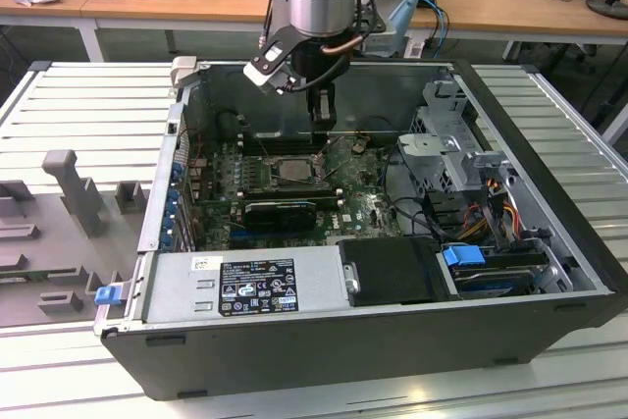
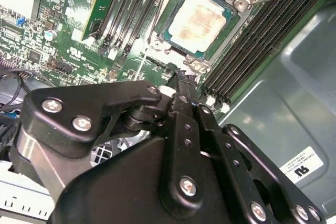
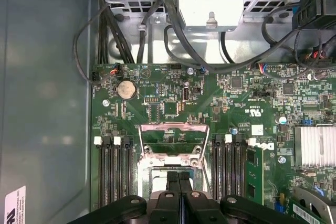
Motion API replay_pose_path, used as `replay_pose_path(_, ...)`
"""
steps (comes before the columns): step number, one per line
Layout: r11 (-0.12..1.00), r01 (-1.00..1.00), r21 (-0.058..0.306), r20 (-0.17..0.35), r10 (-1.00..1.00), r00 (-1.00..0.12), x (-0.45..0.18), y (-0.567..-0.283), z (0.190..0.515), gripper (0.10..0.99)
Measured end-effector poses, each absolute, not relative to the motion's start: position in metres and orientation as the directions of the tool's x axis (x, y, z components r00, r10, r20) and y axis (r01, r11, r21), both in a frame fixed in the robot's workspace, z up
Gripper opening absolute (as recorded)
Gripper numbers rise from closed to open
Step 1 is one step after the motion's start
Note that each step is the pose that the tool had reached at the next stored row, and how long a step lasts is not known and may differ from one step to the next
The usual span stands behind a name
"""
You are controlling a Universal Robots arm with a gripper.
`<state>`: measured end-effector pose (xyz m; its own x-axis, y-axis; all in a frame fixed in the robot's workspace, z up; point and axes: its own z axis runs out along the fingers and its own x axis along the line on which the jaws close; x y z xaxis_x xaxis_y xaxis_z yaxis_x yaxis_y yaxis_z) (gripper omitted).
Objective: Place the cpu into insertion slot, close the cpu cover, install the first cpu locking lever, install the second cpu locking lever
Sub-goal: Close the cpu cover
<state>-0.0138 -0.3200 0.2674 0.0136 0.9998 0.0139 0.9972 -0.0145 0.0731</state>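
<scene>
Silvery cpu (image 2: 197, 19) just beside the hand (image 2: 178, 73).

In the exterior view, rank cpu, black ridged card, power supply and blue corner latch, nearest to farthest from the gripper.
1. cpu, right beside the gripper.
2. black ridged card, just camera-side of the cpu.
3. power supply, nearer the camera again.
4. blue corner latch, far out on the exterior view's left.
</scene>
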Motion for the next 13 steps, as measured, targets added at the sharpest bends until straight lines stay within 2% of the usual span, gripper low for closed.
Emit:
replay_pose_path(9,-0.015,0.998,0.061,0.016,1.0,0.014,0.036,-0.32,0.267,0.106)
replay_pose_path(13,-0.015,0.998,0.061,0.016,1.0,0.014,0.041,-0.32,0.264,0.106)
